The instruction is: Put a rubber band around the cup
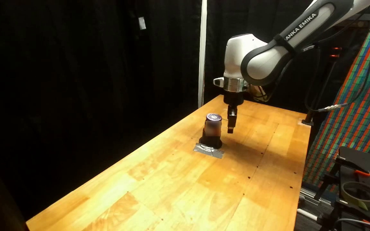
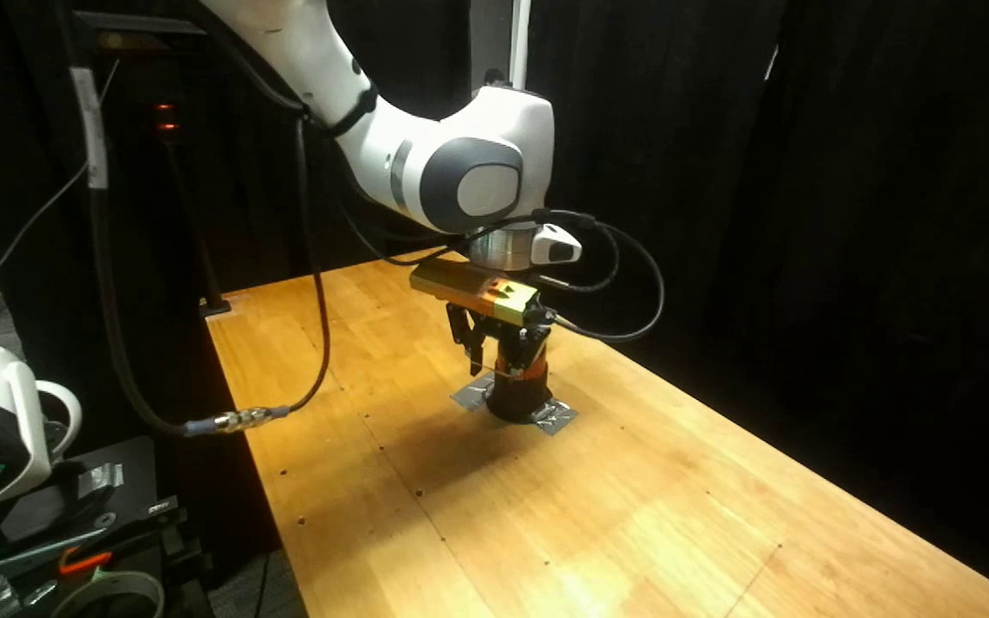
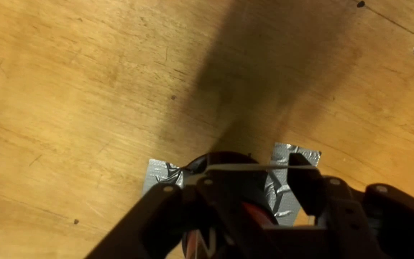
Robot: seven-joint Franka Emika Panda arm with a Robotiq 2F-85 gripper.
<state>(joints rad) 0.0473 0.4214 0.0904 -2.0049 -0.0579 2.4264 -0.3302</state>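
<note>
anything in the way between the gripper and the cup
Apart from the rubber band stretched across the open gripper, nothing visible stands between it and the cup; whether they touch is unclear.

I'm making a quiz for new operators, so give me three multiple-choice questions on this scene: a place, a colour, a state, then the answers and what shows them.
1. Where is the duct tape relative to the cup?
A) On top
B) Around its middle
C) At its foot

2. What colour is that tape?
A) Silver
B) Blue
C) Red

3. How does the gripper stand?
A) Shut, pointing down
B) Open, pointing down
C) Open, pointing up

1. C: both exterior views show it on the wooden table at the cup's base.
2. A: the wrist view shows it shiny and grey.
3. B: both exterior views show it aimed down; in the wrist view, the rubber band spans the gap between its fingers.
</note>
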